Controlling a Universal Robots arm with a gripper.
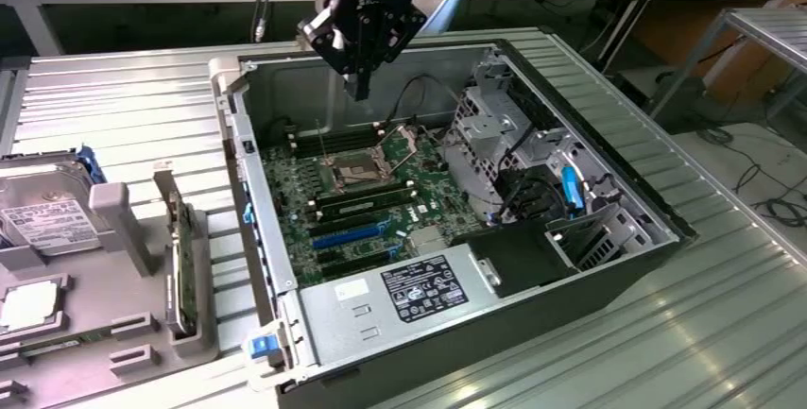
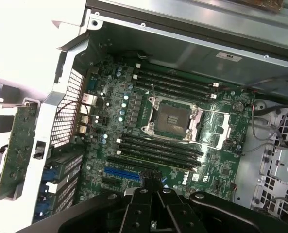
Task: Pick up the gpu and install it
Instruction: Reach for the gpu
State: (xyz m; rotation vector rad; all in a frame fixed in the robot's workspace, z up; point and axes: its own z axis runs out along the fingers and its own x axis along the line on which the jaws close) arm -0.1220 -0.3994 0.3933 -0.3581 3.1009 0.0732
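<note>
Your arm hangs in from the exterior view's top | wrist near upright, blue light on | hand points straight down, hovering | fingers pinched together tip to tip, holding nothing

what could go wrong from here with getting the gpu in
1. The gripper hangs over the motherboard, while the gpu stands on edge in the grey holder outside the case; crossing over, it might clip the case wall.
2. The card is thin and upright, so an off-centre grasp could tilt it.
3. The bare CPU socket lies exposed to any bump.
</note>
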